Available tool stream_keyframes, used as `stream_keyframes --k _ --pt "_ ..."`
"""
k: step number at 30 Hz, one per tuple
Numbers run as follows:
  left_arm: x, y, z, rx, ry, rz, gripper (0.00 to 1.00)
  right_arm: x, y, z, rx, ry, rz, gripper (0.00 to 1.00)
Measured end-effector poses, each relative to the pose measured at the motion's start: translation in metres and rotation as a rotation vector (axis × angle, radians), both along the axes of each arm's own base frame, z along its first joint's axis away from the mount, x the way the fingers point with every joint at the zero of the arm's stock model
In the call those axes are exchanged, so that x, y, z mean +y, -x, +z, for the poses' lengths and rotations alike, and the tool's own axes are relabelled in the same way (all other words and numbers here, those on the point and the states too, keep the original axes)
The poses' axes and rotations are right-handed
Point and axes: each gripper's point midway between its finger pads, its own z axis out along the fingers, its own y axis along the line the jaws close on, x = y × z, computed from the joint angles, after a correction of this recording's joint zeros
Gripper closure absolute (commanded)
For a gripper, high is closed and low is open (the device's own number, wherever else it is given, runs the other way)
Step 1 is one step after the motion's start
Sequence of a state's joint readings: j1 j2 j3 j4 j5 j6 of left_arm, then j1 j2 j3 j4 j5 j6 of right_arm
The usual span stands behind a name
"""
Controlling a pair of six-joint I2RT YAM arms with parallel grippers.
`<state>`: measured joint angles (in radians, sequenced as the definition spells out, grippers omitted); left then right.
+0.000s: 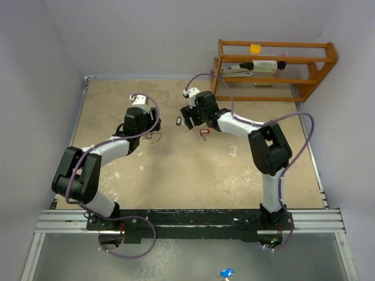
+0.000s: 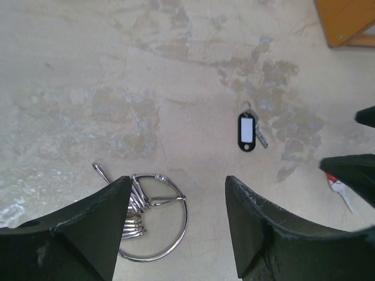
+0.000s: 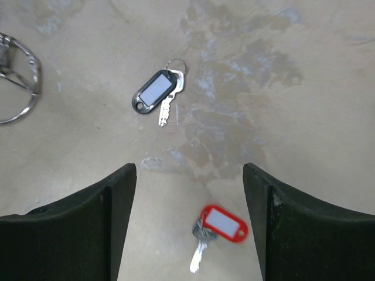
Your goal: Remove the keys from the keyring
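Silver wire, one loop: the keyring [image 2: 137, 222] lay flat on the desk [image 2: 88, 70], below one finger of the left end effector [image 2: 177, 187], with a bunch of smaller wire coils gathered at its near side.

Black plastic tag with pale label: the black-tagged key [image 3: 158, 93] lay on the desk well apart from the keyring, carrying only its own small split ring.

Red plastic tag: the red-tagged key [image 3: 220, 225] lay on the desk below the fingers of the right end effector [image 3: 188, 175], touching neither.

Both end effectors stood wide and empty, low over the desk.

Wood, orange-brown: a rack [image 1: 293, 44] stood at the far edge of the desk.

Condition: neither key appeared threaded on the large loop, so the removal looked complete and only a clean retreat was outstanding.

Handling note: each arm would do best to rise straight up before swinging away. The left finger sat above the keyring and could drag it sideways if it dipped, and the right fingers sat above the red-tagged key and could flick it if they dipped.
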<state>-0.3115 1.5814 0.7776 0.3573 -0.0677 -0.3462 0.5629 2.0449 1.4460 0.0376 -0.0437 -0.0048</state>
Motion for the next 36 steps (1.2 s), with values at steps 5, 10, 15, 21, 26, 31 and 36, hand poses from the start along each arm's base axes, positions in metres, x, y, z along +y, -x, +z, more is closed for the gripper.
stream_keyframes --k 5,10,15,21,26,31,36 --pt "0.008 0.004 0.041 -0.088 -0.019 0.023 0.35 -0.021 0.017 0.071 -0.147 -0.052 -0.031 0.20" --pt "0.024 0.008 0.063 -0.132 -0.064 0.078 0.34 -0.060 0.041 0.118 -0.297 -0.065 -0.126 0.13" --pt "0.037 0.015 0.066 -0.131 -0.102 0.124 0.33 -0.104 0.066 0.117 -0.351 -0.004 -0.230 0.07" --pt "0.058 0.039 0.069 -0.165 -0.117 0.194 0.32 -0.165 0.089 0.115 -0.386 0.034 -0.372 0.04" --pt "0.078 0.053 0.091 -0.242 -0.115 0.281 0.32 -0.207 0.114 0.128 -0.475 0.002 -0.484 0.01" --pt "0.094 0.066 0.101 -0.299 -0.111 0.353 0.31 -0.232 0.141 0.133 -0.566 -0.042 -0.562 0.01" --pt "0.108 0.074 0.089 -0.286 -0.146 0.409 0.31 -0.253 0.154 0.133 -0.621 -0.055 -0.661 0.00"
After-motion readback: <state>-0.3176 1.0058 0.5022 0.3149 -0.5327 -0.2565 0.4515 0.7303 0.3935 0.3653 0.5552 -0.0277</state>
